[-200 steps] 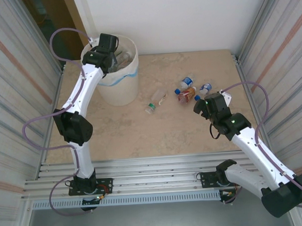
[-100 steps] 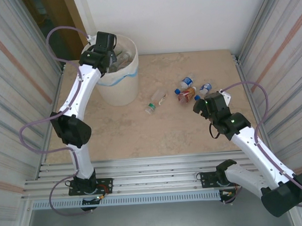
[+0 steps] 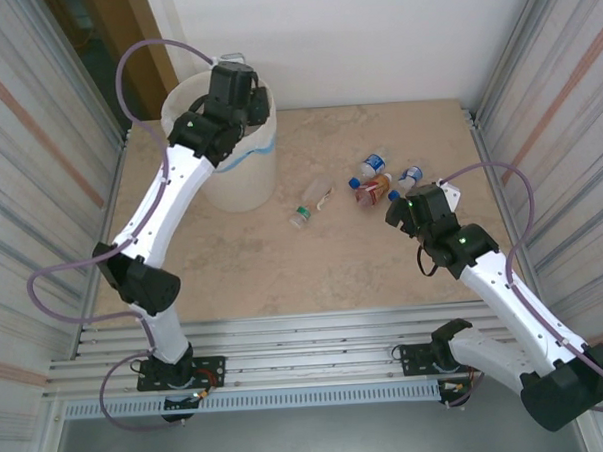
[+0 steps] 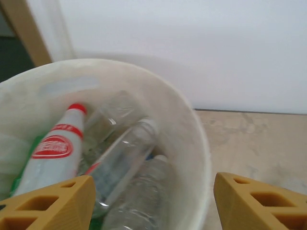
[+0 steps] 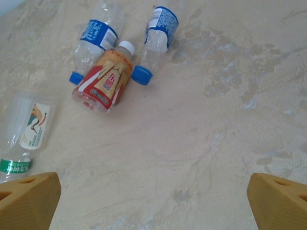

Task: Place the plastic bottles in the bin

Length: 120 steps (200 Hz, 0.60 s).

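Plastic bottles [image 5: 106, 76], clear, cylindrical, on marbled tabletop [image 5: 216, 143]; left tool [image 4: 153, 203], right tool [image 5: 153, 199] both apart, empty.

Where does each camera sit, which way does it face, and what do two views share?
Top external: above, behind the bases, looking down on the table; both arms show.
Left wrist: over the bin, looking into it; open left gripper below.
Right wrist: above the table, facing four lying bottles; open right gripper below.
Shared: the bin, top and left wrist; the red-labelled bottle, top and right wrist.
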Tool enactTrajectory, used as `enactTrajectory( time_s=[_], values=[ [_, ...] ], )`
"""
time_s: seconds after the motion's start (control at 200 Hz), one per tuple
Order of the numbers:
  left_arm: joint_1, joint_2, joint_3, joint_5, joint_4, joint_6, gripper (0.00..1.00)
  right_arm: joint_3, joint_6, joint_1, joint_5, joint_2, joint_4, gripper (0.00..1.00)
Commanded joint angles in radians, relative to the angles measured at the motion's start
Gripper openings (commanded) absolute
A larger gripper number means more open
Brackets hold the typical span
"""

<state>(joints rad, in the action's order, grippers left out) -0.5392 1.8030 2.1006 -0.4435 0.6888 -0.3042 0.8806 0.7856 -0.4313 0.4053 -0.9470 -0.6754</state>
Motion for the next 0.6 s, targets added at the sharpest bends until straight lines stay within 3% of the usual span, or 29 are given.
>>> enactTrajectory(
  time_s=[0.0, 0.16, 0.381, 0.596],
  values=[
    [-0.054, -0.062, -0.062, 0.015, -0.086, 0.091, 0.67, 0.019, 0.002, 0.008, 0.043, 0.023, -0.013, 0.98],
    [-0.124, -0.103, -0.161, 0.061, -0.153, 0.138, 0.74, 0.017, -0.002, 0.009, 0.05, 0.032, -0.016, 0.98],
    [-0.211, -0.094, -0.222, 0.07, -0.131, 0.185, 0.98, 0.017, 0.005, 0.015, 0.055, 0.036, -0.021, 0.98],
    [-0.255, -0.053, -0.284, 0.101, -0.09, 0.155, 0.99, 0.012, 0.025, 0.02, 0.057, 0.03, -0.024, 0.98]
  ],
)
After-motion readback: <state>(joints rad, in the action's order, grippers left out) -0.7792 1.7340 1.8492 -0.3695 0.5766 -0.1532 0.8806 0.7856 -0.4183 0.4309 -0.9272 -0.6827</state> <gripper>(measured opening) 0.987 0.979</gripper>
